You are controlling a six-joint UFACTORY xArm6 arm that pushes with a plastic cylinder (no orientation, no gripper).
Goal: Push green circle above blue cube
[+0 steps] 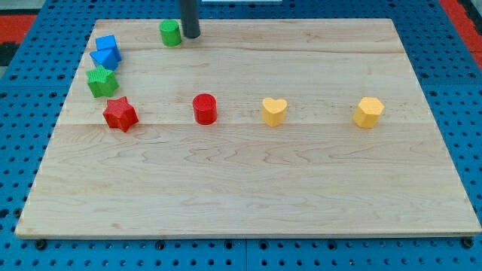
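My tip [191, 35] touches the green circle [170, 33] on its right, at the bench's [248, 181] far edge. There is no hand, so it grips nothing. The circle looks light and rigid; push its right side leftward, beyond the blue cube [106, 52].

Layout on the wooden board [248, 188]: my tip [191, 35] stands just at 3 o'clock of the green circle block [170, 33]. At its 8 o'clock lie the blue cube blocks [106, 52]; at their 6 o'clock, the green star block [101, 80], then the red star block [120, 114]. At the red star's 3 o'clock, in sequence: red cylinder block [204, 108], yellow heart block [274, 111], yellow hexagon block [368, 112].
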